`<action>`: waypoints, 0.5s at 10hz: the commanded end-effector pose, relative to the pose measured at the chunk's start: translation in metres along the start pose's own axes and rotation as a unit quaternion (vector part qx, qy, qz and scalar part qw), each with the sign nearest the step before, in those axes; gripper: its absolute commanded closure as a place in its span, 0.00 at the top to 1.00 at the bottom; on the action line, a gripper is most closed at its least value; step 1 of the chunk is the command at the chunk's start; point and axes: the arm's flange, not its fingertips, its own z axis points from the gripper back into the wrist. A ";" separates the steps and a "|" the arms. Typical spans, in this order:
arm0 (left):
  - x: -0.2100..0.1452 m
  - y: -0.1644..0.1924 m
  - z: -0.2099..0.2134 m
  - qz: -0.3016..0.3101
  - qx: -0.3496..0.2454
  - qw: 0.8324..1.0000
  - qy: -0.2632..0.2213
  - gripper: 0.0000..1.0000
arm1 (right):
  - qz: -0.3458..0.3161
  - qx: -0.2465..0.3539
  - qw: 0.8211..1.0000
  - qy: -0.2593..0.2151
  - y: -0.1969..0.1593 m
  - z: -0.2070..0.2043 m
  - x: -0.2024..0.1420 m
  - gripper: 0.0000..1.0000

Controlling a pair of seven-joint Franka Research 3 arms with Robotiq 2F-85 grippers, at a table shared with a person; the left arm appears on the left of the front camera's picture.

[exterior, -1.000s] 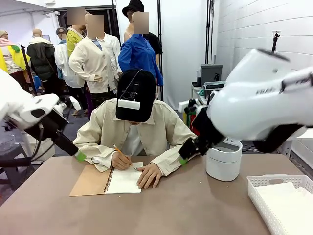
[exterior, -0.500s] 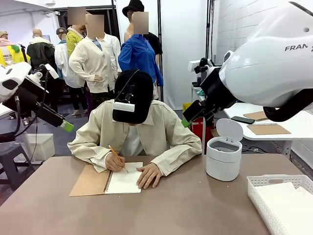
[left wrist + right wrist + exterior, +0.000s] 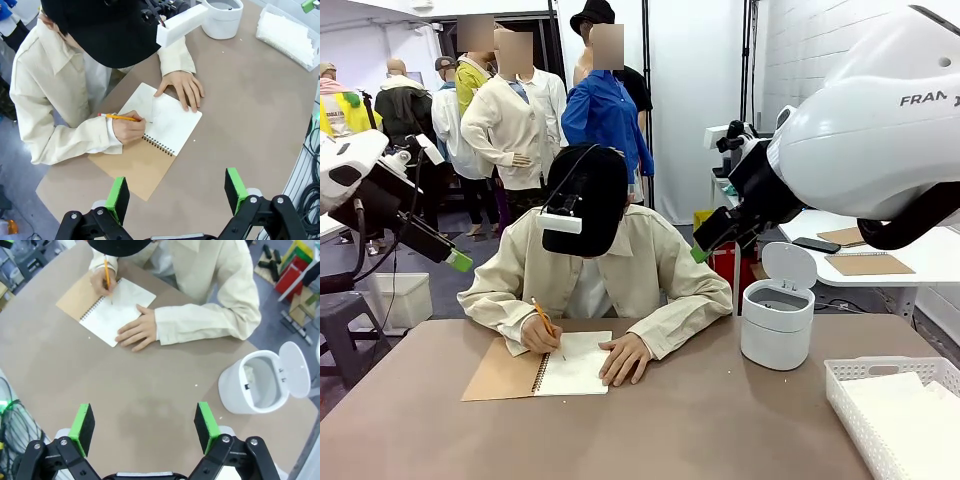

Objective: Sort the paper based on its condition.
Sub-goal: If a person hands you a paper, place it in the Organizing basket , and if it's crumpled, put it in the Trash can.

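1. Writing in the notebook [image 3: 570,368], a person [image 3: 650,270] sits at the brown table [image 3: 700,420].
2. Right of the notebook stand a white bin [image 3: 778,325], lid up, and a basket [image 3: 850,400] holding paper [image 3: 910,410].
3. Above the notebook, the left gripper [image 3: 175,192] and right gripper [image 3: 145,422] hang with jaws apart, empty.
4. Beyond the notebook, people [image 3: 520,110] stand by a white wall [image 3: 690,100].

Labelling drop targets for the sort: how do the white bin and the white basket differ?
The bin is round with solid walls; the basket is rectangular with slotted walls. The bin has a flip lid, standing open; the basket has none. The basket holds white paper; the bin's contents I cannot tell. Both are white and stand on the table, on the robot's right.
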 end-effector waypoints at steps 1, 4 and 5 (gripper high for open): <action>0.005 -0.002 0.019 -0.020 -0.002 1.000 -0.017 1.00 | -0.023 0.022 0.999 0.002 0.020 0.011 0.008 1.00; 0.011 -0.014 0.063 -0.046 0.002 0.998 -0.031 1.00 | -0.037 0.031 0.999 -0.005 0.041 0.033 0.022 1.00; 0.014 -0.016 0.076 -0.054 0.002 0.998 -0.035 1.00 | -0.033 0.018 0.999 -0.018 0.044 0.042 0.028 1.00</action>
